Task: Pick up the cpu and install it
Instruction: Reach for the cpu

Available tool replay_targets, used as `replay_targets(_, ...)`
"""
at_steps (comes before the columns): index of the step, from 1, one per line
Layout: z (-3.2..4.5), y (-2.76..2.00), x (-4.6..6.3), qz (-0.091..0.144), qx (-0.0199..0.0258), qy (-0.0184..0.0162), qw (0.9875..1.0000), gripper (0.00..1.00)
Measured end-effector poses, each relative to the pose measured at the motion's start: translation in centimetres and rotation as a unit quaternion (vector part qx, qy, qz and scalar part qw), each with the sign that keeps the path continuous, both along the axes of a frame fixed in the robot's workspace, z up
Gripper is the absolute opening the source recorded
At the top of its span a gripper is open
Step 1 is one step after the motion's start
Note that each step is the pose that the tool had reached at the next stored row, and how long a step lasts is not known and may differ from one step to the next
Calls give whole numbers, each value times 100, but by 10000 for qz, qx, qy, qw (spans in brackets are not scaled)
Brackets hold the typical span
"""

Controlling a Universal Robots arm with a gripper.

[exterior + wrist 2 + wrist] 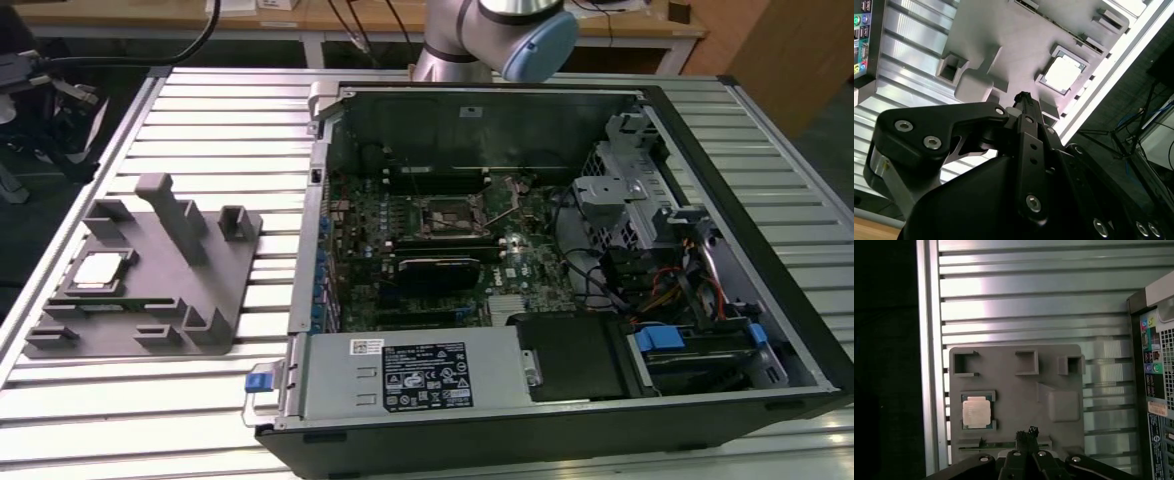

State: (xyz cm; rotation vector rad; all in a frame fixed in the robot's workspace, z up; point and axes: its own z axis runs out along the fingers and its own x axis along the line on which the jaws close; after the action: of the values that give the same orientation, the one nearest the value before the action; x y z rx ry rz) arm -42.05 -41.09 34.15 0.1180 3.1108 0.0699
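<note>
The cpu (99, 270), a small silver-topped square, lies flat in a recess of the grey holder (200, 290) on the slatted table, at the exterior view's left. Both wrist views show it from above, cpu (976, 411) and cpu (1063, 74), still seated in its recess. My gripper (1026, 432) hangs well above the grey holder (1014, 365), off to one side of the cpu and apart from it. Its black fingertips (1023, 99) are pressed together with nothing between them. The open socket (447, 213) sits on the motherboard inside the case.
The open computer case (747, 150) fills the middle and the exterior view's right, with a drive cage (627, 200), cables and a power supply (414, 375) inside. The grey holder has upright posts (167, 205). The arm's body (501, 30) is behind the case.
</note>
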Motion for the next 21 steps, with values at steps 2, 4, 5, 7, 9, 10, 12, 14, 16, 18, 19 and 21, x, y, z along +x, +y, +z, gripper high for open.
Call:
replay_targets(2,-21,-2,-19,0,0,1,10000,11)
replay_targets(4,-42,-3,-38,0,-1,1,10000,11)
replay_targets(5,-53,-4,-48,0,0,1,10000,11)
replay_targets(7,-74,-5,-69,0,-1,1,10000,11)
replay_targets(9,-97,-5,-89,0,0,0,10000,11)
replay_targets(10,-108,-5,-99,0,0,0,10000,11)
replay_targets(12,-130,-6,-114,1,0,1,10000,11)
replay_targets(14,-152,-6,-126,0,0,1,10000,11)
replay_targets(16,-173,-7,-137,1,-1,1,10000,11)
replay_targets(18,-194,-8,-148,1,-1,1,10000,11)
replay_targets(19,-205,-9,-153,1,0,1,10000,11)
replay_targets(21,-225,-11,-163,1,0,1,10000,11)
